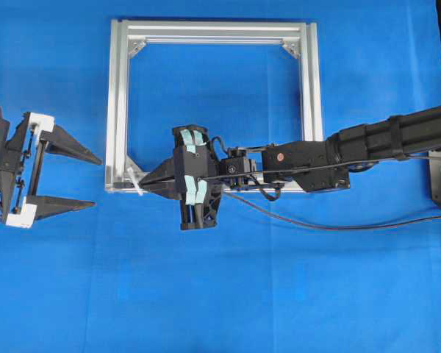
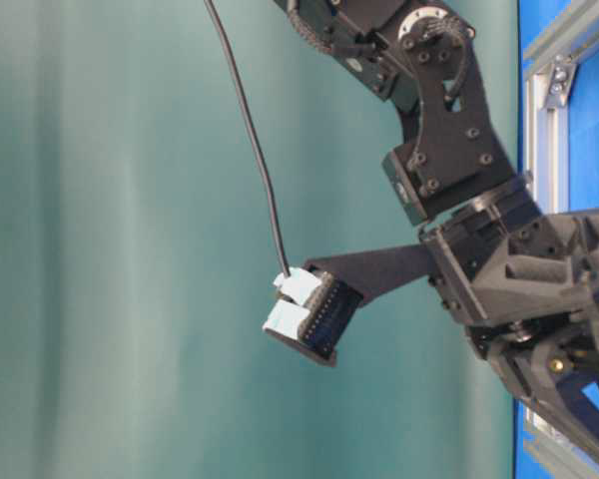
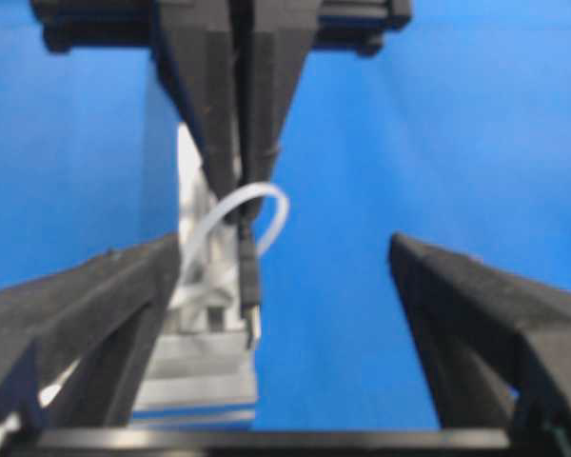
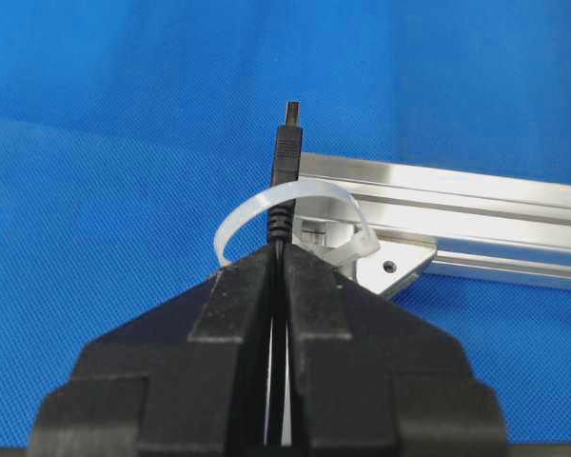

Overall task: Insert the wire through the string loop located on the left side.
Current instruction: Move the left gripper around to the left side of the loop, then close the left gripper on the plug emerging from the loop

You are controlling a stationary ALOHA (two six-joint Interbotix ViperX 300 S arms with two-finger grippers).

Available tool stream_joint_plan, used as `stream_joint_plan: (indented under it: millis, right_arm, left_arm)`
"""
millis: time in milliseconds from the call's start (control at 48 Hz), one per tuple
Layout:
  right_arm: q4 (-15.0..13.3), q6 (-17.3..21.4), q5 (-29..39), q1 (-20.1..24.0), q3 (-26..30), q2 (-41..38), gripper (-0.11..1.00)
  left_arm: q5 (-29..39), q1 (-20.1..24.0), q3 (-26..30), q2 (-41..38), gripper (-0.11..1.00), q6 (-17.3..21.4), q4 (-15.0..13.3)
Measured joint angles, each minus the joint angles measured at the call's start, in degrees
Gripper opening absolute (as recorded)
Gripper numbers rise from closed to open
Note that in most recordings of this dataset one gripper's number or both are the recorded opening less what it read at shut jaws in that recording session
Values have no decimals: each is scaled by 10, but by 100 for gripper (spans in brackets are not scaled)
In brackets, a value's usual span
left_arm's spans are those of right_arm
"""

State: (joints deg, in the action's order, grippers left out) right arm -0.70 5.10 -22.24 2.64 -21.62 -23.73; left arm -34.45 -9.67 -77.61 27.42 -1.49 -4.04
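- Wire (image 4: 284, 167): I see it clamped in the right gripper (image 4: 278, 262), plug tip passing through the string loop (image 4: 266, 205) at the frame's (image 1: 117, 103) seven-o'clock corner.
- Left gripper (image 1: 95, 182): fingers spread apart, empty.

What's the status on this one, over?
Right gripper shut on wire, plug tip through string loop. Left gripper open, waiting beside frame. Nothing obstructing.

In my left wrist view the string loop (image 3: 257, 214) and the wire (image 3: 249, 276) are blurred; my right gripper (image 4: 278, 262) hides the wire (image 4: 285, 157) behind its plug (between the closed fingers); the frame (image 4: 476, 205) is cut by the edge.
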Motion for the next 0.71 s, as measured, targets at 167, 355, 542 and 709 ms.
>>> stream_joint_plan:
  millis: [167,355,542,709]
  right_arm:
    - [0,0,0,0,0,1,0]
    - [0,0,-1,0,0,0,0]
    - [0,0,-1,0,0,0,0]
    - [0,0,-1,0,0,0,0]
  left_arm:
    - [0,0,6,-11,89,-1,-1]
    - [1,0,31,-75,89,-1,0]
    - [0,0,57,-167,89,-1,0]
    - [-4,0,75,-207,89,-1,0]
